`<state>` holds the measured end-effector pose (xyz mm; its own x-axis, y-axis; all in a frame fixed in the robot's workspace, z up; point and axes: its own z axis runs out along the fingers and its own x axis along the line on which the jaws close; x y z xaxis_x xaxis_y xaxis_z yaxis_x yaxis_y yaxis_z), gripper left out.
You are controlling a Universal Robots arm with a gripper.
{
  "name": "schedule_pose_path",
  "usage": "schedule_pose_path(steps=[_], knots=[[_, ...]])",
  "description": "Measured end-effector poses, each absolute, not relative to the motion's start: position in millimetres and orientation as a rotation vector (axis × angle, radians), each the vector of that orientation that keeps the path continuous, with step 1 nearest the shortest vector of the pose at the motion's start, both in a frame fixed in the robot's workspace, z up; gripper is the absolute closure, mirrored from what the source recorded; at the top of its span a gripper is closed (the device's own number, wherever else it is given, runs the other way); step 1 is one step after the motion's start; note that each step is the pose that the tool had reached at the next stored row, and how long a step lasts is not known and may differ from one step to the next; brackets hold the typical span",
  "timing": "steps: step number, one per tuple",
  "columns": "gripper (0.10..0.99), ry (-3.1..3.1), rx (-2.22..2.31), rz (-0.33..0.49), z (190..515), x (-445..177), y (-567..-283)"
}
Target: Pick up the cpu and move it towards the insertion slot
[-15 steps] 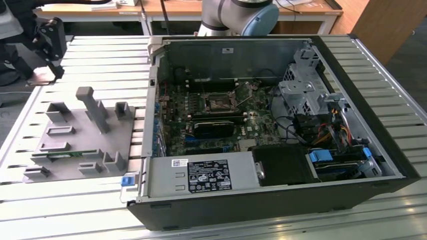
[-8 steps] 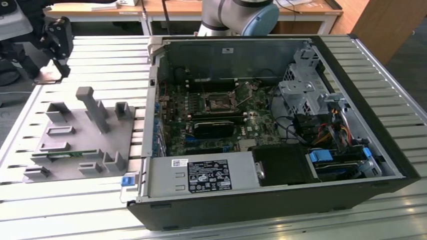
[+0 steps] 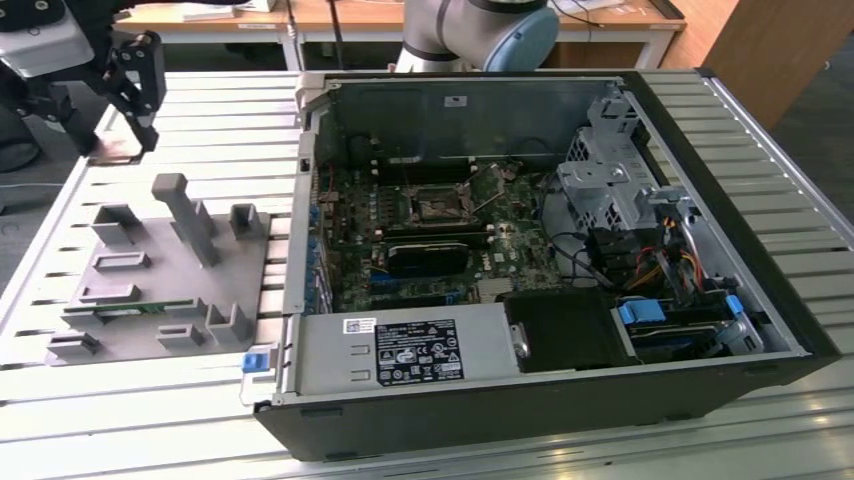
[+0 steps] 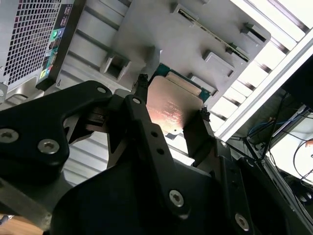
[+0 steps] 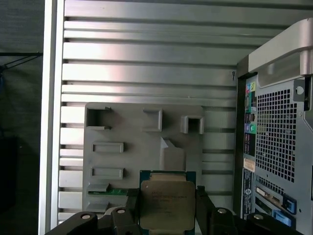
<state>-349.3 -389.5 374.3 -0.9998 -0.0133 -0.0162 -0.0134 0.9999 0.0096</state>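
The cpu [image 5: 167, 204], a flat square chip with a silvery top and a green rim, is clamped between my gripper's [image 5: 166, 197] two black fingers, which press on opposite edges. In the second wrist view the cpu [image 4: 172, 106] hangs above the grey fixture plate [image 4: 161, 29] in the gripper [image 4: 172, 99]. In the exterior view the gripper [image 3: 134, 135] is high at the exterior view's left, over the slatted table beyond the fixture plate [image 3: 147, 275]. The insertion slot [image 3: 438, 206], a dark socket in a shiny frame, lies on the motherboard inside the open computer case [image 3: 310, 120], well to the right of the gripper.
The fixture plate carries several upright grey blocks [image 3: 183, 215] and a green memory stick [image 3: 134, 309]. The case's rear panel [image 5: 281, 142] stands close beside the plate. Inside the case are a black block [image 3: 430, 255], a drive cage [image 3: 607, 190] and cables [image 3: 654, 265]. The arm's base [image 3: 481, 30] is behind the case.
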Motion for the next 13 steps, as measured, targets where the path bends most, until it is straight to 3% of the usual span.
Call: schedule_pose_path(steps=[13], knots=[[0.545,3.125,-0.021,0.015,374,-327,-382]])
